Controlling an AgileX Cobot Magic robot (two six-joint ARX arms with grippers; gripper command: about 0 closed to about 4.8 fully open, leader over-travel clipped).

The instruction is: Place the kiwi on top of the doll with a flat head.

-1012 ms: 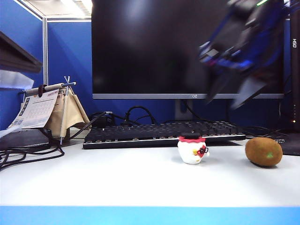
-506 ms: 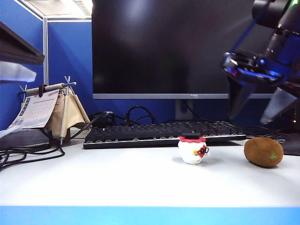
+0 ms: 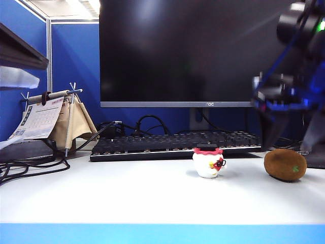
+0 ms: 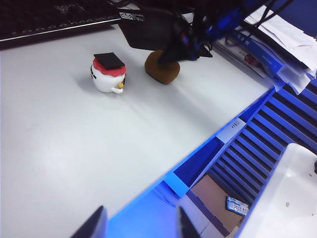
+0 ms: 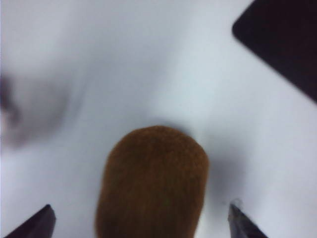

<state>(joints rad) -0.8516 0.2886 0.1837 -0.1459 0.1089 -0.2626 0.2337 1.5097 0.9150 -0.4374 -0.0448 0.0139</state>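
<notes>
- The kiwi [image 3: 285, 164] lay on its side on the white table [image 3: 127, 198], toward the right end in the exterior view, its long axis running roughly left to right there, with a tiny green mark facing the camera.
- In the right wrist view the kiwi [image 5: 152, 182] filled the space between the two fingertips, its long axis running lengthwise between them and away from the camera.
- The right gripper [image 5: 143, 220] hung just above the kiwi with its jaws spread wide, one on either side of the fruit and neither touching it; in the exterior view the right gripper [image 3: 292, 134] showed blurred, pointing down over the kiwi.
- The doll with a flat head [image 3: 208, 162] stood upright on the table to the left of the kiwi, near it but apart, its flat black top level and its beak and glasses turned toward the kiwi.
- The left gripper [image 4: 138, 225] was held high over the front edge of the table, well apart from both things, its jaws apart and holding nothing.
- Behind the doll lay a black keyboard [image 3: 172, 144] under a dark monitor [image 3: 193, 51].
- At the far left stood a small desk calendar [image 3: 40, 119] beside loose black cables [image 3: 30, 168].
</notes>
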